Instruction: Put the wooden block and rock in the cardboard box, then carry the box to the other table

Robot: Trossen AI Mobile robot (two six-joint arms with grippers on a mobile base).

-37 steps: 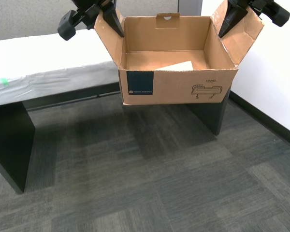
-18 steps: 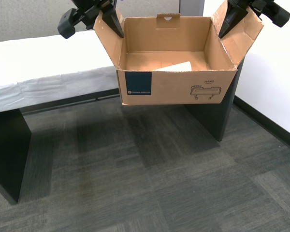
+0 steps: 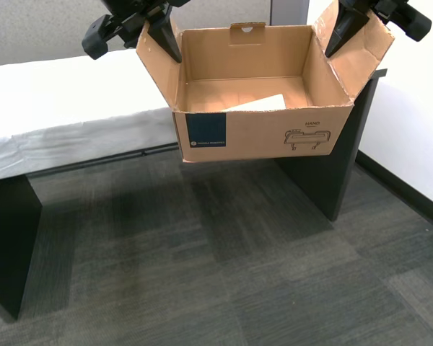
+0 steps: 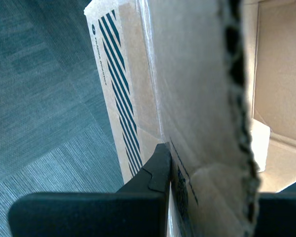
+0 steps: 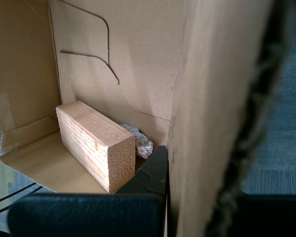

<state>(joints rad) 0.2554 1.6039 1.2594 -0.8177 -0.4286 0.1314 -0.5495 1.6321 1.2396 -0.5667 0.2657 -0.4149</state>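
Both grippers were clamped on the cardboard box (image 3: 260, 133), one per side flap, prob. because the flaps are the only thin edges the jaws can pinch and a grip on each side holds the load level. My first gripper (image 5: 207, 197) was closed narrow on a flap, w/ one finger (image 5: 155, 170) inside the box and the corrugated edge running between the jaws. My second gripper (image 4: 222, 197) had the other flap pinched the same way, its finger (image 4: 160, 168) pressed against the box's outer, blue-striped face. The box hung off the ground over grey carpet (image 3: 224, 274), mouth up, w/ no surface under it. The wooden block (image 5: 96, 143) lay on the box floor, in the corner just below my first gripper's inner finger, close to it but not touching as far as I could tell. The rock (image 5: 140, 140) sat behind the block, wedged against the box wall. The other table (image 3: 58, 94), white cloth, stood just behind the box. I judged loading done and the carry underway, not yet set down.
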